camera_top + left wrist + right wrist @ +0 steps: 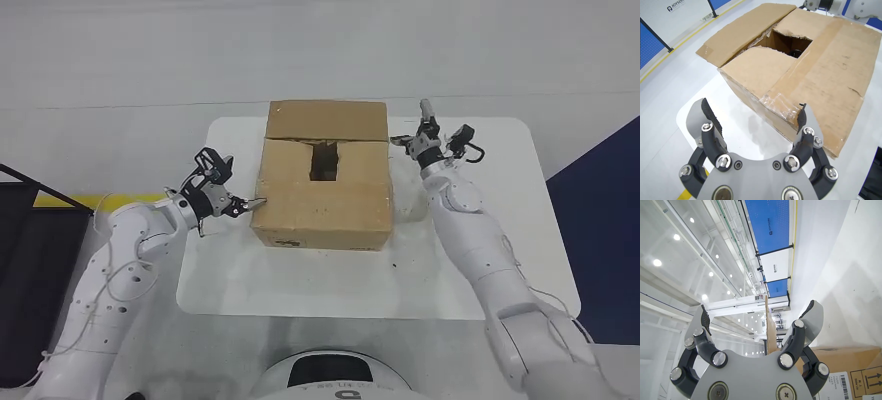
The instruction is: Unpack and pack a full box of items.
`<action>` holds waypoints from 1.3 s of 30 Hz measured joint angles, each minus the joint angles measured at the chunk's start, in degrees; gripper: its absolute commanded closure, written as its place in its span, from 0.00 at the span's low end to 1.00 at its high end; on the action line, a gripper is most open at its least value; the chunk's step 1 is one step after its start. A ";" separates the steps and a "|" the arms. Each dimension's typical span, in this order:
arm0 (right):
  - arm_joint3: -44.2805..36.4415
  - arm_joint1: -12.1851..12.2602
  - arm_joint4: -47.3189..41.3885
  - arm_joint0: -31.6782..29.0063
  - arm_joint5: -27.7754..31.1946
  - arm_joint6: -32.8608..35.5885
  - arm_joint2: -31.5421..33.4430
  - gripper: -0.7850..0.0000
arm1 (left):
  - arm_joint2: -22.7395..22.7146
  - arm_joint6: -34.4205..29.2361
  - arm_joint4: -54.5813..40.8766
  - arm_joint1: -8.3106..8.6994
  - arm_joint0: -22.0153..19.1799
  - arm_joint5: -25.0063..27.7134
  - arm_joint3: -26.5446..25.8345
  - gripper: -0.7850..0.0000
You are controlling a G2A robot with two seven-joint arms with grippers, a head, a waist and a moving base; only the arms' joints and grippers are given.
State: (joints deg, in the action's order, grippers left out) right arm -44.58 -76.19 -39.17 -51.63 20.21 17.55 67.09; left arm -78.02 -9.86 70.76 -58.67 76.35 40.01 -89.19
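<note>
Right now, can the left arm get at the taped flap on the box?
Probably yes. The left gripper is open beside the box, one finger by the taped flap's corner, with nothing between them.

The left arm (130, 250) and the right arm (480, 240) wear smooth white shells in rounded segments, with thin pale cables (560, 310) looped along them well behind each pincer. Just behind the pincers the wrists (200, 200) turn black. The left pincer (753, 106) has two curved fingers (693, 117) of bare silver metal, each lined on the inside with a rough black pad (710, 115). Black curved links (710, 142) tie the fingers to a flat grey plate (755, 176) at the pincer's base, fastened with shiny round pins (723, 161) and two small hex screws (738, 165). The right pincer (758, 307) is built alike, with two cross-head screws (785, 394) in its base plate.
</note>
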 measured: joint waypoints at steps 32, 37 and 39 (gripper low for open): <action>-9.84 1.31 -6.34 -5.95 -1.86 34.15 7.38 0.00 | -6.39 2.09 -6.24 1.11 2.38 1.39 -1.93 0.00; -17.86 2.74 -1.25 -10.57 -6.40 34.69 9.49 0.00 | -9.16 0.07 -9.89 1.38 2.09 -0.26 -1.93 0.00; -21.65 3.23 1.27 -12.49 -8.71 33.98 10.05 0.00 | -8.69 -1.09 -10.96 1.24 1.09 -1.95 -1.60 0.00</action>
State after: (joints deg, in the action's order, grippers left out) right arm -66.24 -72.95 -37.91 -64.12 11.50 51.53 77.14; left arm -86.71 -10.96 59.80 -57.43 77.45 38.06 -90.79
